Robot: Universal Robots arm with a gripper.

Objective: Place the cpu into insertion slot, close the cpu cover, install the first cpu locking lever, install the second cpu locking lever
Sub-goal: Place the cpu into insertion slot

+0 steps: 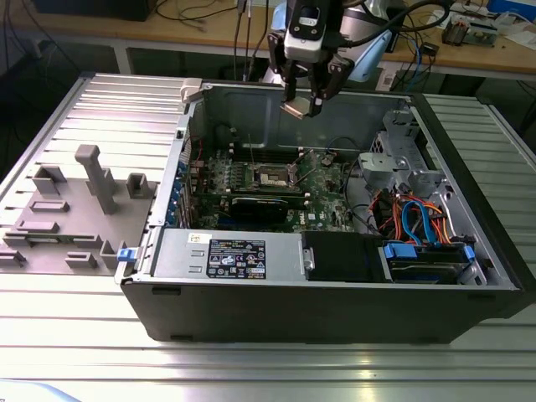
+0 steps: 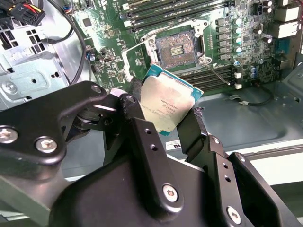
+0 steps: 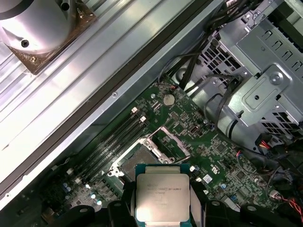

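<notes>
Your work surface is a ribbed silver metal table [image 1: 268,368], evenly lit. Behind it you see a wooden bench [image 1: 75,27] strewn with cables [image 1: 197,12]. Grey fixture blocks [image 1: 96,177] stand at the exterior view's left.

Black gripper [image 2: 166,105] with silver screws [image 2: 171,192], silvery wrist housing [image 1: 306,25].

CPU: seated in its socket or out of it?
Out. The claw grips the CPU by its edges above the motherboard, and the socket below it lies bare.
</notes>
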